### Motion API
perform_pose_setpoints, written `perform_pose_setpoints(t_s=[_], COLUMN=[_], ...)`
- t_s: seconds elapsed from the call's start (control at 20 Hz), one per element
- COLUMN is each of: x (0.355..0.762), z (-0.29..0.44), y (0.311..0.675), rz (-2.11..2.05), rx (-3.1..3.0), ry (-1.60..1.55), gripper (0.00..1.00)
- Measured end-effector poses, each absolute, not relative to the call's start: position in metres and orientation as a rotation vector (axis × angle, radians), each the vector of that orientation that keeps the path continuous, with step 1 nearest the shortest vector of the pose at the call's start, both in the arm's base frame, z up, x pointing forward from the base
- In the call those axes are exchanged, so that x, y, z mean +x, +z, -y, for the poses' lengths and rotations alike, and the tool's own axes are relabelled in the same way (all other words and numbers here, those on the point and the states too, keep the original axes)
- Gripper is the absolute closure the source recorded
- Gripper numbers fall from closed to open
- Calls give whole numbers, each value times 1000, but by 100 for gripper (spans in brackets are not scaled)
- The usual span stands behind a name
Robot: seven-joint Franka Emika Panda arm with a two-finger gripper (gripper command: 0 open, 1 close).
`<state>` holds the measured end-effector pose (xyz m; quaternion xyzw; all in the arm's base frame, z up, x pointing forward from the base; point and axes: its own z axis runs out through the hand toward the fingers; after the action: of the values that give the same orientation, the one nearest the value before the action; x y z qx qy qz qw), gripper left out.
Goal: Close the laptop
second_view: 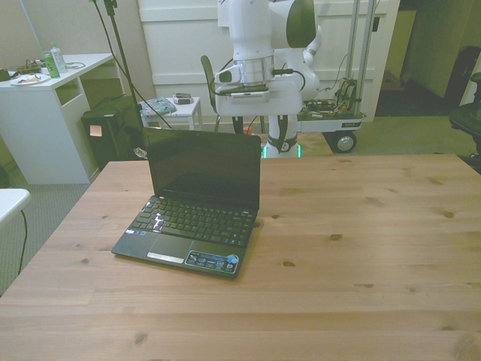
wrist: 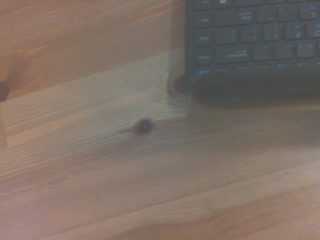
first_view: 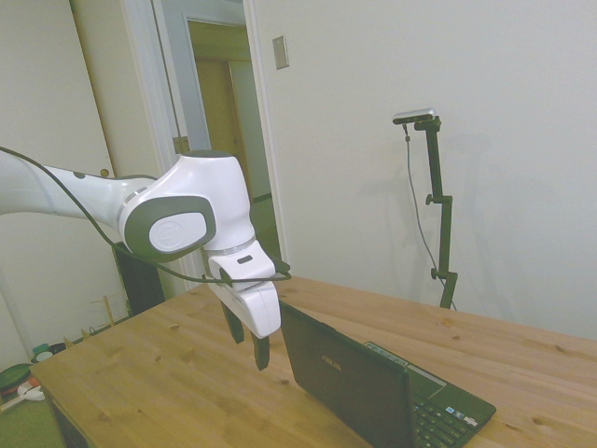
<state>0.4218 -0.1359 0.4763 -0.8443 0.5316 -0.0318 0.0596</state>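
While the black laptop [second_view: 194, 207] sits open on the wooden table [second_view: 353, 248], toward the front view's left, its screen stands upright and its keyboard [wrist: 252, 35] faces the camera. The white arm's gripper [first_view: 247, 343] hangs behind the lid, just beside its top edge, without touching it. Its two dark fingers [first_view: 262, 352] point down with a gap between them, holding nothing.

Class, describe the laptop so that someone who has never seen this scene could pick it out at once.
Start at the wooden table. The laptop stands open toward the front view's left, just ahead of the white arm's gripper. It is the only object lying on the table: small and black, with a dark screen and keyboard.
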Motion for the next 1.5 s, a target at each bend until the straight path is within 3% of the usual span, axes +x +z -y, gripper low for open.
perform_pose_setpoints(t_s=[0.55, 0.6, 1.5], x=[414, 413, 413], z=[223, 228, 267], y=[492, 494, 519], rz=[-1716, -1718, -1677], rx=[-2481, -2479, -2532], ry=[-80, -82, -122], gripper=[0, 100, 100])
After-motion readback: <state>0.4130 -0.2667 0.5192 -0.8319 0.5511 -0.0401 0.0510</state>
